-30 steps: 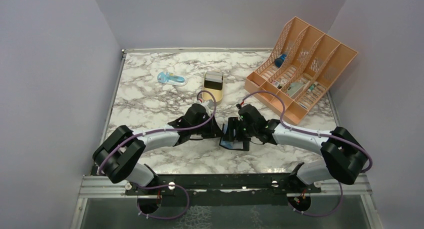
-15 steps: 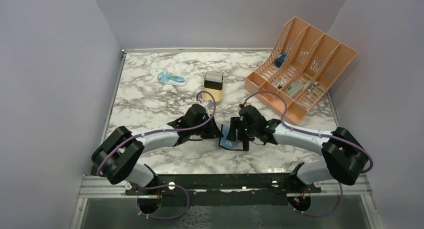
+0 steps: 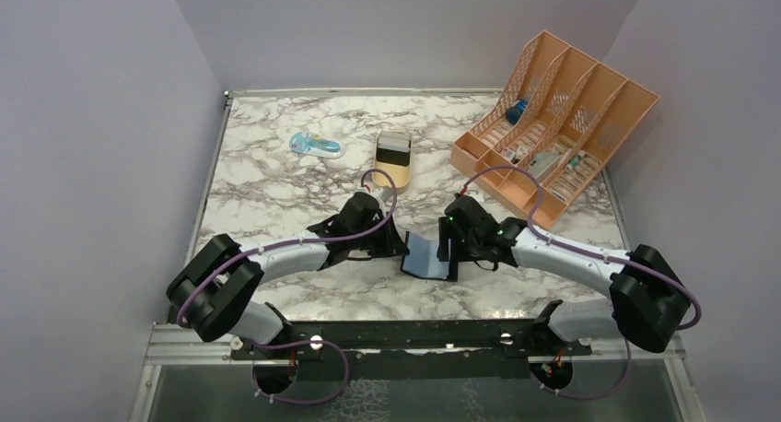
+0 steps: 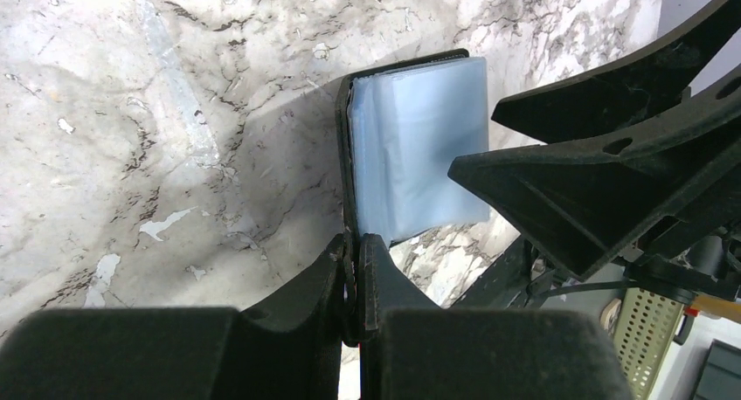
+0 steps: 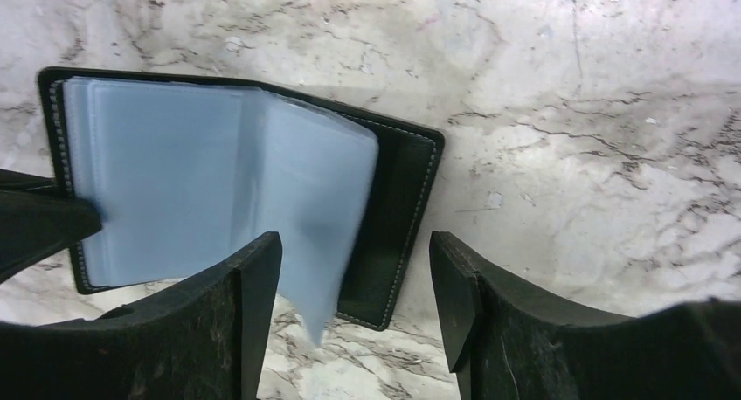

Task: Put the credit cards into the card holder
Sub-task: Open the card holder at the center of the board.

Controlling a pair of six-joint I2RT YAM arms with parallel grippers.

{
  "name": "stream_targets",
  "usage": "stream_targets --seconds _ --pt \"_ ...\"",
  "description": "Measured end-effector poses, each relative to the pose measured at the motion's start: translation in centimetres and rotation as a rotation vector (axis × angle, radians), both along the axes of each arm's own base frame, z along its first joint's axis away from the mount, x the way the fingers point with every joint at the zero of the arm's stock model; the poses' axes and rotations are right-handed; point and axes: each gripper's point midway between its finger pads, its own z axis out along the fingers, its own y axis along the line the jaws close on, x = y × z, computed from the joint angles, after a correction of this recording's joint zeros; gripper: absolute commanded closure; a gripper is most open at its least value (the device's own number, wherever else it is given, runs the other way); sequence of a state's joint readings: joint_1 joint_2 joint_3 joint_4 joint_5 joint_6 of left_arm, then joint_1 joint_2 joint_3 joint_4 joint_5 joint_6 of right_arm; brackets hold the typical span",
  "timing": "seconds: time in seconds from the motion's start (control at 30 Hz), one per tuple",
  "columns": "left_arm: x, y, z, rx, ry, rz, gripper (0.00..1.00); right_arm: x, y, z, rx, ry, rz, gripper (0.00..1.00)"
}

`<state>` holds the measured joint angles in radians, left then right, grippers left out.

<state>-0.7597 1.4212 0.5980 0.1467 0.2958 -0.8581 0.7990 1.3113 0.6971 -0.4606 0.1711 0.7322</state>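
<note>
Opening the card holder (image 5: 400, 186): left hand (image 4: 355, 244) pinches its cover, right hand (image 5: 354, 243) gapes above it; fetching credit cards likely follows.

**Bright, Even Light; Soft Close-Ups**

The overhead view is bright, evenly lit from above and sharp, with only short, soft shadows around the card holder (image 3: 429, 256). In the left wrist view a broad grey shadow lies on the table (image 4: 131, 112) left of the card holder, and the dark foreground below it is out of focus. In the right wrist view the holder's loose sleeve is blurred at its lower right edge.
</note>
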Motion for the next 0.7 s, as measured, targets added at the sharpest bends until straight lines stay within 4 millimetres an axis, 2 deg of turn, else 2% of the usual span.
stream_targets --seconds 0.2,0.33,0.57,0.63,0.7 --pt "0.0 -0.1 0.1 -0.005 0.006 0.005 1.0 -0.4 -1.6 -0.4 -0.074 0.013 -0.024 0.44" --pt "0.0 -0.1 0.4 -0.014 0.008 0.01 1.0 -0.2 -1.9 0.4 -0.095 0.01 -0.026 0.49" --pt "0.0 -0.2 1.0 -0.03 0.003 0.017 1.0 0.4 1.0 4.7 0.073 -0.054 0.027 0.6" --pt "0.0 -0.2 1.0 -0.03 0.003 0.017 1.0 0.4 2.3 6.3 0.159 -0.08 0.056 0.6" --pt "0.0 -0.2 1.0 -0.03 0.003 0.017 1.0 0.8 3.6 7.3 0.224 -0.103 0.073 0.55"
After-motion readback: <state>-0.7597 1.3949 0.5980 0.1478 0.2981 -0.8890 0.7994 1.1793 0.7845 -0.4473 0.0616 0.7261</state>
